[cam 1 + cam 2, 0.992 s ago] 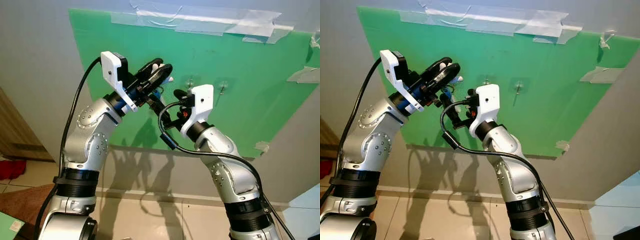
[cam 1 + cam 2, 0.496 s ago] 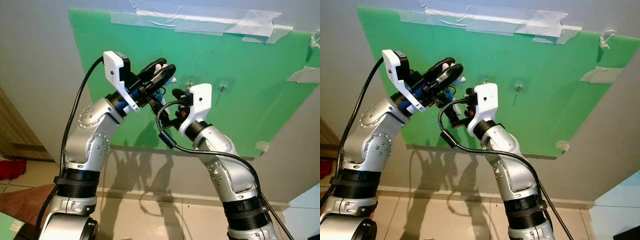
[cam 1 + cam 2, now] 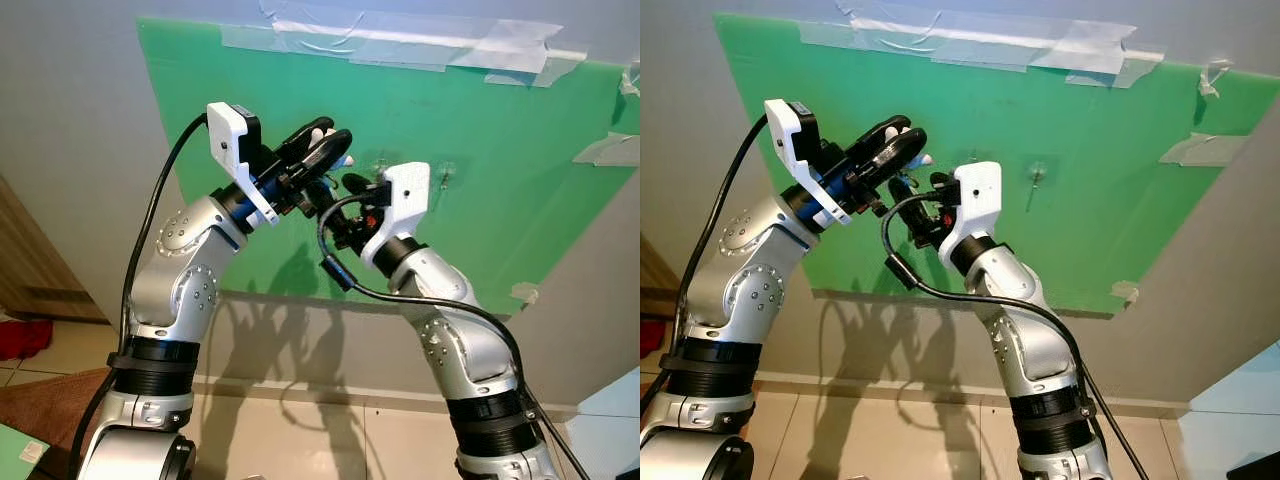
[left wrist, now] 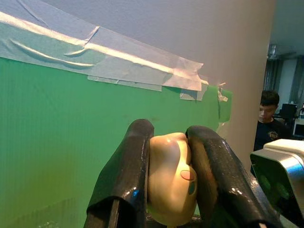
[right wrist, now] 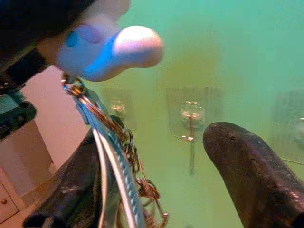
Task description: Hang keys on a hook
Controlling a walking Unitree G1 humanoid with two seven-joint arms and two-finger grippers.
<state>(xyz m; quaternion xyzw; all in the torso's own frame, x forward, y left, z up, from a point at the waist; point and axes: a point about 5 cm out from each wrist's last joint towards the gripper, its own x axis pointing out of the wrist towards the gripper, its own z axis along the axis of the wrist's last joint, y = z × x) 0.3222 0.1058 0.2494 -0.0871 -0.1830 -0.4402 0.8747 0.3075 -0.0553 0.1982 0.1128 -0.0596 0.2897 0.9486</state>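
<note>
Left hand (image 3: pixel 322 146) squeezes cream toy-shaped key fob (image 4: pixel 170 178) before green wall board (image 3: pixel 500 170). Silver keys (image 5: pixel 111 161) dangle below. Right hand (image 5: pixel 161 180) open, near small clear hook (image 5: pixel 191 116).

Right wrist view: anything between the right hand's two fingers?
Yes: the key ring and wire loop dangle there from the keychain figure held by the left hand, beside one finger; a hook shows beyond.

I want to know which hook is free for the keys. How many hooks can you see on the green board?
2 in the head views: one hook out to the right on the green board, clear of both arms, and another hook just above the right arm's wrist. More may hide behind the arms.
</note>
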